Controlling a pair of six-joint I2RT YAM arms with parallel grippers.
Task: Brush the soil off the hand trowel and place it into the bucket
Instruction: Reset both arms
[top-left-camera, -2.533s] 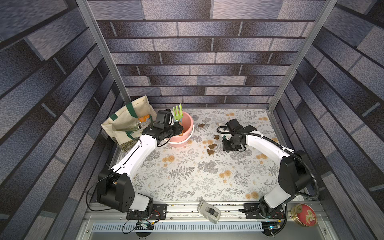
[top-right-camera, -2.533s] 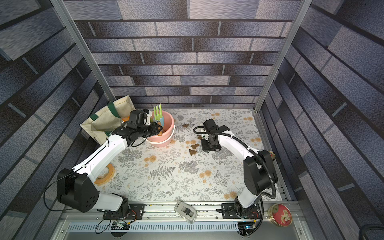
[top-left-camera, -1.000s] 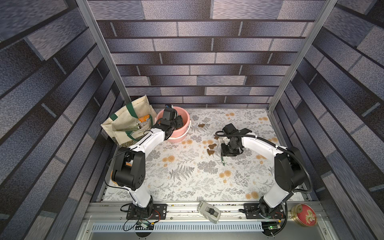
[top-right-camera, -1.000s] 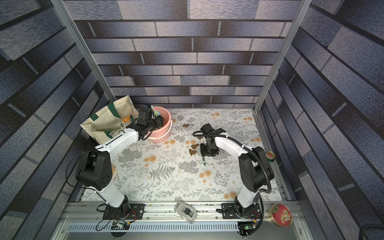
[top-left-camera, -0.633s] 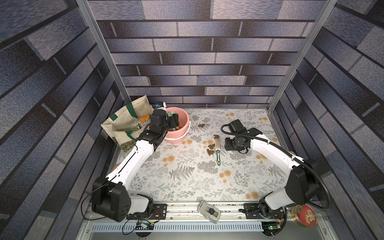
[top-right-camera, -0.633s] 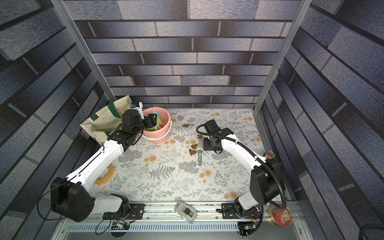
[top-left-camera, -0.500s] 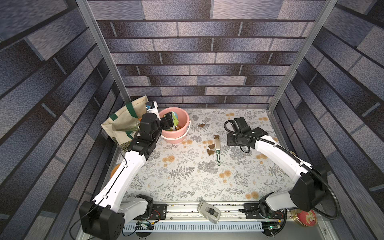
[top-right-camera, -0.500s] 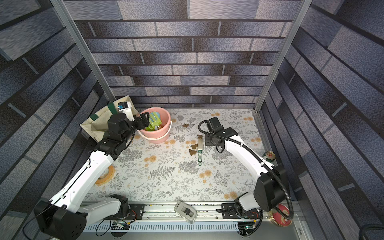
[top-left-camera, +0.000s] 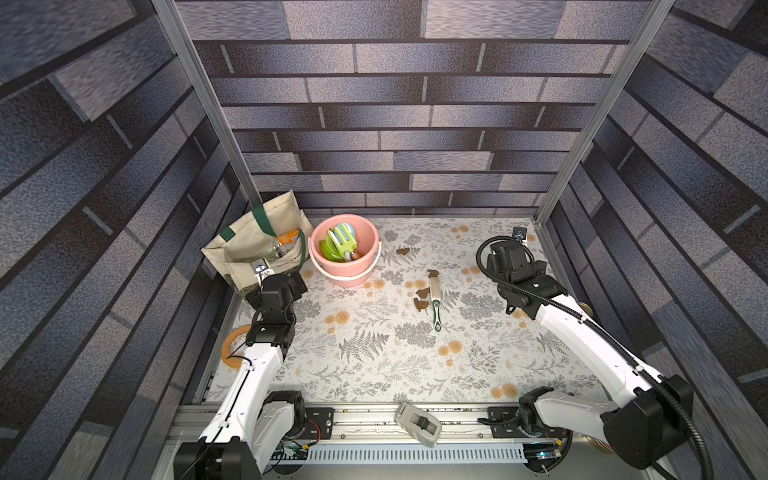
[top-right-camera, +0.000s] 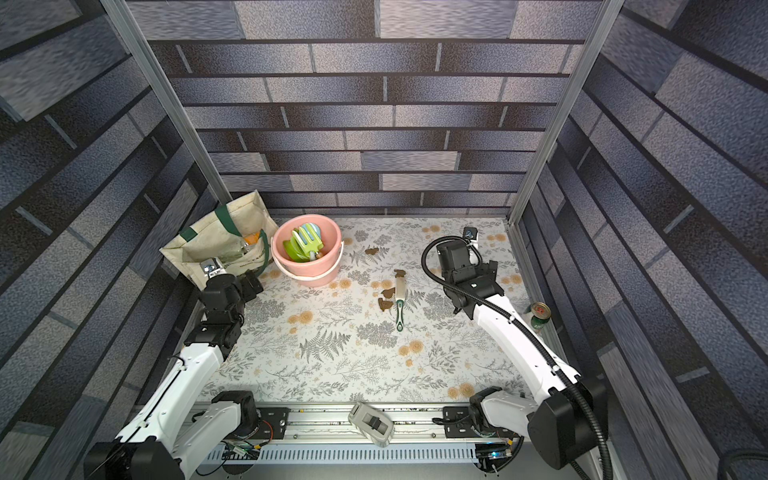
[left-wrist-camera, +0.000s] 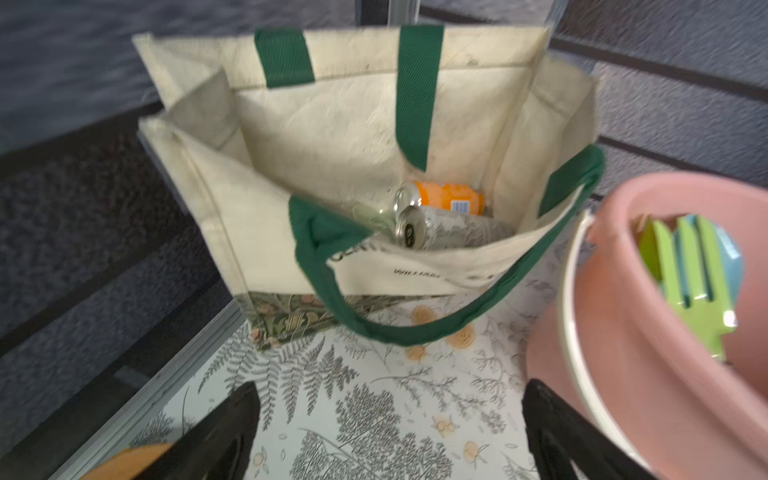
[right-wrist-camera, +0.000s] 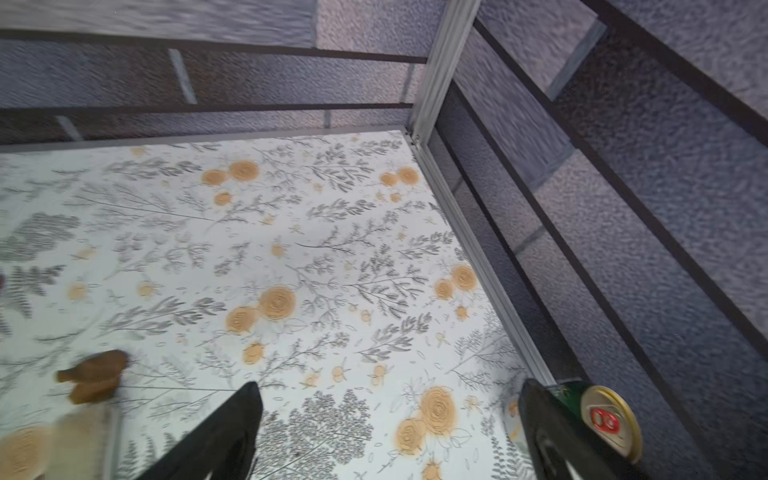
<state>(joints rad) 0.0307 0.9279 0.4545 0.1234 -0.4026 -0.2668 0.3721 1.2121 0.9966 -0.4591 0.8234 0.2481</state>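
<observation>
surface: floral-print tabletop (top-left-camera: 374, 365) | far-left corner: cream tote bag (top-left-camera: 245, 253), pink bucket (top-left-camera: 349, 276) upright just beside it | middle: brush (top-left-camera: 435, 297) lying flat, soil blobs (top-left-camera: 422, 305) just beside its head, another nearer bucket | left edge: tape roll (top-left-camera: 232, 345)

**Right gripper (right-wrist-camera: 389, 386), jaws spread wide above the floral table (right-wrist-camera: 291, 232).**
Green can (right-wrist-camera: 598, 419) with gold top just beside one finger, inside the table's metal edge (right-wrist-camera: 478, 249); soil blob (right-wrist-camera: 93, 374) off to the other finger's side; brick-pattern walls (right-wrist-camera: 644, 187) ahead of the gripper.
</observation>
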